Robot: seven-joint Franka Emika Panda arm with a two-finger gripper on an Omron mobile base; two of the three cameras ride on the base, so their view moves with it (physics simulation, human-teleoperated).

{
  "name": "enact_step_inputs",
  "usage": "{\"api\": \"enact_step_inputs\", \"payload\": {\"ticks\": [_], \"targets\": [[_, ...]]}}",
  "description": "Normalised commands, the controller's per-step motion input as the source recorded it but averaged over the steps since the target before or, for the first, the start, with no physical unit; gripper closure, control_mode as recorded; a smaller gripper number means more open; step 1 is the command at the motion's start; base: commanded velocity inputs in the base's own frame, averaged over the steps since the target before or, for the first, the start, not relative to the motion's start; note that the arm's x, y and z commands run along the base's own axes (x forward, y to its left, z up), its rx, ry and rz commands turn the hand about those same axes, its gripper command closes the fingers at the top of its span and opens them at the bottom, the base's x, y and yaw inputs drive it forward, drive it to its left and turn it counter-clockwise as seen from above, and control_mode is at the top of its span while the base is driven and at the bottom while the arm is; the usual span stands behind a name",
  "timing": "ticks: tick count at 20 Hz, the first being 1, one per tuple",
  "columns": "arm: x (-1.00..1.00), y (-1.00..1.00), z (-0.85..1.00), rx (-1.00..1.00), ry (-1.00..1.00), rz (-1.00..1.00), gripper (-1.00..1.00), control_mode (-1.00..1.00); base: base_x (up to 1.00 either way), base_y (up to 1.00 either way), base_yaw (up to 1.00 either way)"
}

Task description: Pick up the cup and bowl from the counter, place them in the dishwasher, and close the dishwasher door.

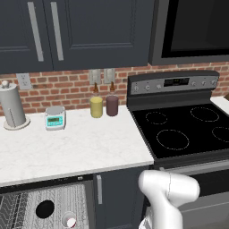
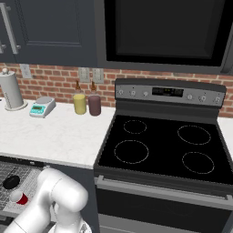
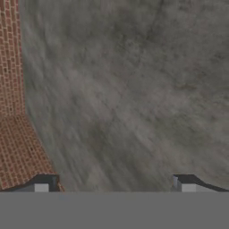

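Two dishes you need sit in the dishwasher (image 1: 27,210): the bowl (image 1: 44,209) and the cup (image 1: 69,220) lie side by side on its wire rack, just apart, the cup nearer the rack's front edge. Above, along the counter's (image 1: 80,147) back edge, you see two canisters (image 1: 103,106). Your gripper (image 3: 114,185) has its fingers spread wide, holding nothing, over grey floor.
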Motion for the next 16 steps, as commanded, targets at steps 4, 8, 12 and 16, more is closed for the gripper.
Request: {"api": "enact_step_inputs", "payload": {"ticks": [4,8,12,16], "targets": [[1.0,-0.19,-0.4,0.0,0.08,0.0,-1.0,-1.0,0.0,0.0,0.0],[1.0,-0.26,0.12,0.0,0.1,0.0,-1.0,-1.0,0.0,0.0,0.0],[1.0,0.35,0.6,-0.04,0.14,-0.13,-1.0,-1.0,0.0,0.0,0.0],[1.0,0.89,0.18,-0.1,0.01,-0.5,-1.0,-1.0,0.0,0.0,0.0]]}}
